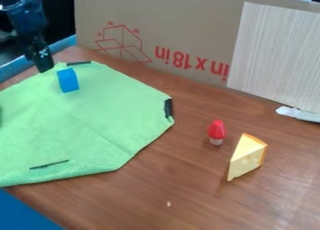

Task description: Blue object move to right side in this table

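Tool (42, 65) at upper left of the view, hanging over the worktop (187, 191) by the far corner of the green cloth (81, 117). We cannot tell whether it is open or closed. We see nothing held in it.

Next outward, the blue block (68, 80): on the cloth, near its far edge, just beside the tool in our view and apart from it. One dark strip (78, 63) lies on the cloth's edge behind the block.

Farther out, across bare wood, a red-topped toy (216, 132) stands upright with a cheese wedge (245, 156) near it, both on the right part of the worktop. Behind, a cardboard panel (181, 18) with red print and a pale board (275, 51) leaning at the right.

Progress, as we judge it: the block sits on the left side, so the transfer is undone. Left to do: grasp, lift, carry across the cloth, set down on the right, release. The tool must still move over to the block for the grasp. We would watch for cloth pinched along with the block, and for the toy and wedge when setting down.
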Motion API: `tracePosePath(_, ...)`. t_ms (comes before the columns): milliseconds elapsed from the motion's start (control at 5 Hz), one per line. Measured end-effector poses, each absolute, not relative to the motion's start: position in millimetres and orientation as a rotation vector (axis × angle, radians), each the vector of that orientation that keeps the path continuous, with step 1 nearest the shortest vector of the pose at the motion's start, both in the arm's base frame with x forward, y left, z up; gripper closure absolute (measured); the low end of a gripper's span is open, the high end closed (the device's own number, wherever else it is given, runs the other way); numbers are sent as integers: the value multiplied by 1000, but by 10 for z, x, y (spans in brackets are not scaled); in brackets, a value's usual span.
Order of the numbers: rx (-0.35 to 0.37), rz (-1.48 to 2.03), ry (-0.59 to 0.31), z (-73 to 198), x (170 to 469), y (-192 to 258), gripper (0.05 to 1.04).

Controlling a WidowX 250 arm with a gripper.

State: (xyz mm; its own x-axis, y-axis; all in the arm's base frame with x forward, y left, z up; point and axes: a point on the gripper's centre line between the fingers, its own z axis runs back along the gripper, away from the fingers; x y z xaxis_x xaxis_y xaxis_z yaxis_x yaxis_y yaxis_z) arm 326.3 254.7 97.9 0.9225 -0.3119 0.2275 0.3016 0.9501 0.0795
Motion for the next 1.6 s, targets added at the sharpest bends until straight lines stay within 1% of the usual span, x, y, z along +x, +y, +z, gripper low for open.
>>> tracePosePath(200,56,-303,-235,946,3329,2586,83)
tracePosePath(600,75,-328,-210,869,3474,2482,83)
tracePosePath(800,74,-354,-205,858,3545,2376,83)
tracePosePath(1400,70,-353,-168,805,3611,2230,83)
tracePosePath(1600,87,-365,-136,652,3663,2194,83)
